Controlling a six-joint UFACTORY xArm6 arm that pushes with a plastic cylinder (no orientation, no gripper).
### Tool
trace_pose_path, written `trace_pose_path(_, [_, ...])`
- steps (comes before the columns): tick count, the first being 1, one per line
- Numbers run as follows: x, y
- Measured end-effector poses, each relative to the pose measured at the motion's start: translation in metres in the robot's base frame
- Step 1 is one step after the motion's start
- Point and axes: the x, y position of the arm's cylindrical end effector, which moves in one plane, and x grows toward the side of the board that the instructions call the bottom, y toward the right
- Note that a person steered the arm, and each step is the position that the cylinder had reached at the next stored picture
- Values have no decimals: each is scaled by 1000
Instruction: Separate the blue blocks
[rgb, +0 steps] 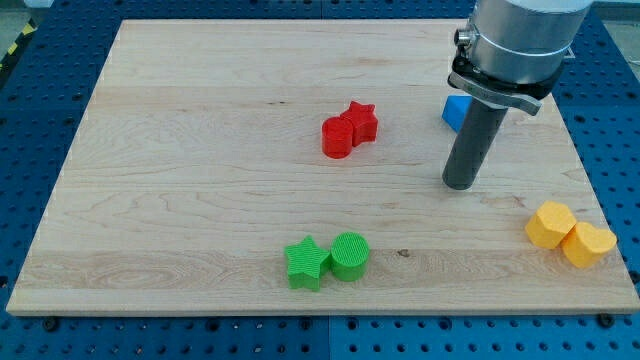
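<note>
A blue block (455, 111) shows at the view's upper right, mostly hidden behind my rod; its shape cannot be made out, and I cannot tell whether a second blue block lies behind the rod. My tip (460, 183) rests on the board just below the blue block, toward the view's bottom, a short gap from its visible part.
A red cylinder (338, 138) touches a red star (361, 122) near the middle. A green star (305, 262) touches a green cylinder (350, 255) at the bottom middle. Two yellow blocks (550, 224) (588, 243) touch near the wooden board's (200, 150) right edge.
</note>
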Motion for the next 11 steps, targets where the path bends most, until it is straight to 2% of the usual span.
trace_pose_path(1, [0, 3])
trace_pose_path(2, [-1, 32])
trace_pose_path(3, [-23, 56])
trace_pose_path(5, [-99, 89])
trace_pose_path(6, [-134, 82])
trace_pose_path(7, [-133, 48])
trace_pose_path(9, [-81, 34])
trace_pose_path(11, [-72, 18])
